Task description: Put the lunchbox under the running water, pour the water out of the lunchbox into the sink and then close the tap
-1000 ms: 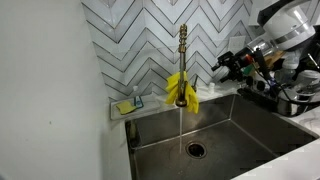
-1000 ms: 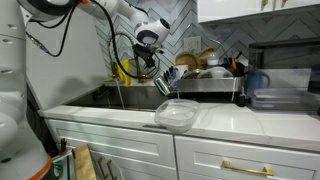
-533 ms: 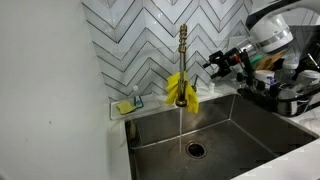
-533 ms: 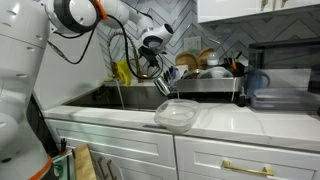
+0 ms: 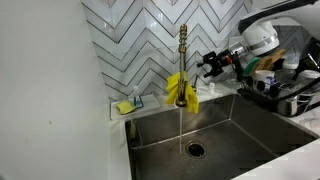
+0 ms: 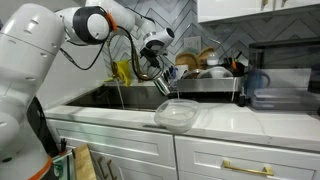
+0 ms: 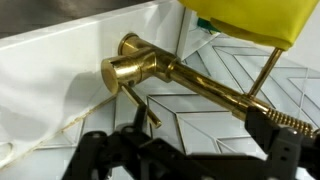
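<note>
The brass tap (image 5: 182, 55) stands upright behind the sink (image 5: 250, 125) with a yellow cloth (image 5: 182, 90) draped on it. The running water (image 5: 180, 125) falls straight toward the round drain (image 5: 195, 150). My gripper (image 5: 210, 65) is open and empty, in the air just right of the tap at lever height. In the wrist view the tap (image 7: 200, 85) and its small lever (image 7: 140, 105) lie between and ahead of my open fingers (image 7: 290, 150), not touching. The clear lunchbox (image 6: 177, 114) sits on the white counter in front of the sink, away from the gripper (image 6: 160, 82).
A sponge in a small holder (image 5: 128, 105) sits on the ledge left of the tap. A dish rack (image 6: 205, 75) full of dishes stands right of the sink. The rack and its dishes are close under my arm. The tiled wall is close behind the tap.
My gripper has moved steadily toward the tap, from the dish rack side to just beside the lever. The water keeps running and the lunchbox has not moved.
</note>
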Controlling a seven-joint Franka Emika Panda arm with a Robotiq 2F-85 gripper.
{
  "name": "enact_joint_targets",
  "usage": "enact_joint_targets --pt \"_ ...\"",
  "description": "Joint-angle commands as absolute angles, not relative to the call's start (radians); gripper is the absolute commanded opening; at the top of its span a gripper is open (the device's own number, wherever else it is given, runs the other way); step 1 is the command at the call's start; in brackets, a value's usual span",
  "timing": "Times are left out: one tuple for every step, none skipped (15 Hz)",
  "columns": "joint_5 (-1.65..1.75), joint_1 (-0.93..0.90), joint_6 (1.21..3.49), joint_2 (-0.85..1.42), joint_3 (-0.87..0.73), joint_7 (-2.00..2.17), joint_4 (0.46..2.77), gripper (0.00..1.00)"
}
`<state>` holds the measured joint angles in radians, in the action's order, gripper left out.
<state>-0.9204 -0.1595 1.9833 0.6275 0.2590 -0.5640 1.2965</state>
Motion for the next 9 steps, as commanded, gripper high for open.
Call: enact_joint_targets --pt "-0.923 -0.172 1.993 0.689 0.276 -0.55 1.224 1.0" --pt "-0.923 -0.173 1.991 0.699 0.279 -0.548 1.213 1.0" --pt "-0.92 -0.176 1.99 0.709 0.281 -0.543 1.201 1.0" --pt "-0.919 -0.177 1.99 0.717 0.282 -0.544 1.195 1.0" --pt "-0.922 -0.178 1.989 0.726 0.287 -0.541 1.185 1.0" --pt "-0.922 -0.179 1.989 0.734 0.29 -0.542 1.176 1.0" --pt "-0.922 -0.18 1.988 0.743 0.294 -0.544 1.165 1.0" --pt "-0.928 -0.178 1.987 0.752 0.302 -0.553 1.155 1.0" --pt "-0.926 -0.18 1.987 0.758 0.304 -0.55 1.149 1.0"
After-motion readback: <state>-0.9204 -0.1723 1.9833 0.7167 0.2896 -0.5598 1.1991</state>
